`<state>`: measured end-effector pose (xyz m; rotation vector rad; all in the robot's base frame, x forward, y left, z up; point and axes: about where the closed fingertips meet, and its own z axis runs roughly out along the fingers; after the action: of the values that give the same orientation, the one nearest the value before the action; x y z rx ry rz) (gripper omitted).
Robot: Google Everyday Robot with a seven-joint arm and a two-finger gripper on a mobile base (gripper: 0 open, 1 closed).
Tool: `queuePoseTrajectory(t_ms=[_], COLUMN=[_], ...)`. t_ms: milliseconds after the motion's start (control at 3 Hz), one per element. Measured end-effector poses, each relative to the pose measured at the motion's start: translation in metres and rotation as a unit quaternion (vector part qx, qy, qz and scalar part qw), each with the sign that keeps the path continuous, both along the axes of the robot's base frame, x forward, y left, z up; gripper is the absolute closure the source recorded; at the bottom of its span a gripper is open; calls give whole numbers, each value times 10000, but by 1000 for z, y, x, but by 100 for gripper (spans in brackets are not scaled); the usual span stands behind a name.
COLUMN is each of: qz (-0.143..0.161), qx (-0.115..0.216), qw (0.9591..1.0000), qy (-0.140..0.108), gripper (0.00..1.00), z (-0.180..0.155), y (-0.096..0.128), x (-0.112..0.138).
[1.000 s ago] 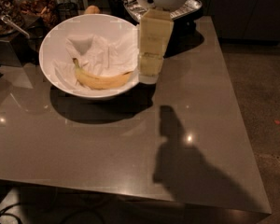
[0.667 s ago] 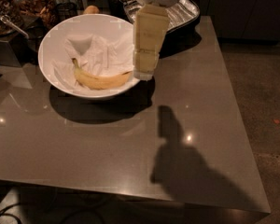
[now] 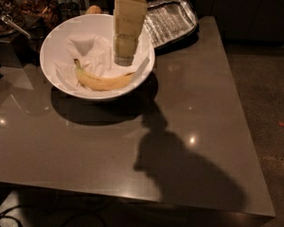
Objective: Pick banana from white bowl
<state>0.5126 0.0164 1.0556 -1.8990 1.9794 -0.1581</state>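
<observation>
The hand [image 3: 124, 59] hangs over the right half of the white bowl [image 3: 49, 51], just above the right end of the banana [image 3: 102, 82]; I cannot tell whether it is open or closed. The banana lies on crumpled white paper [image 3: 92, 56] in the bowl, which stands on the dark surface [image 3: 109, 145] beside a silver-lined bag [image 3: 173, 20].

Glossy dark grey table [image 3: 203, 126] filling the frame, open silver-lined cooler bag [image 3: 173, 20] at upper centre, cluttered dark containers [image 3: 23, 8] upper left, cables [image 3: 4, 216] lower left
</observation>
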Motion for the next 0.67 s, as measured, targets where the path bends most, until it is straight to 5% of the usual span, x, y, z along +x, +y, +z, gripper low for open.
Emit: queuePoseTrajectory(t_ms=[667], qz=[170], qx=[18], qw=[9996], qy=[228], gripper=[4], z=[-17], y=[33], x=[29])
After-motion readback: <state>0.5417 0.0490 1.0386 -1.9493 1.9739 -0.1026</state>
